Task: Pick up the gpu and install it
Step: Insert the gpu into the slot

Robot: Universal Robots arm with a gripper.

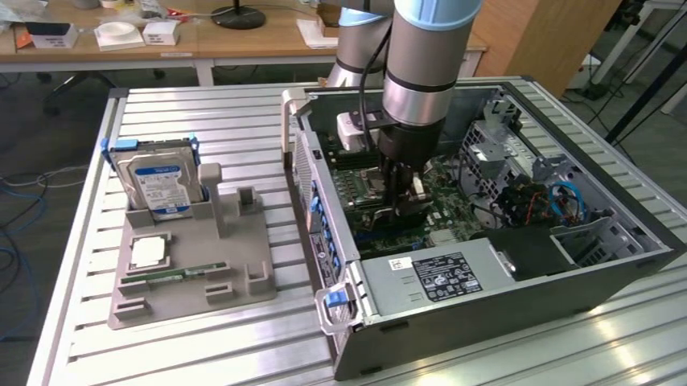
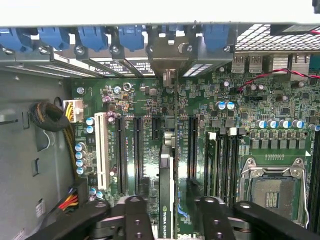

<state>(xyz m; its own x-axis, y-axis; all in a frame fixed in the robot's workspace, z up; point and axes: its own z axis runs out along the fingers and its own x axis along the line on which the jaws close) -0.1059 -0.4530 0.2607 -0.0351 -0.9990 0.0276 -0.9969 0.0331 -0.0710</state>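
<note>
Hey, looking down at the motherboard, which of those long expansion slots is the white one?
The white slot is the outermost of the row, nearest the yellow-and-black cable bundle; the other long slots are black.

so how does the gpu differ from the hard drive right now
The gpu stands on edge inside the computer case, on the motherboard between the open jaws of the gripper; the hard drive stands outside in the grey holder tray. The gpu is thin and dark; the hard drive is boxy, silver, with a blue-white label. Both stand upright.
</note>
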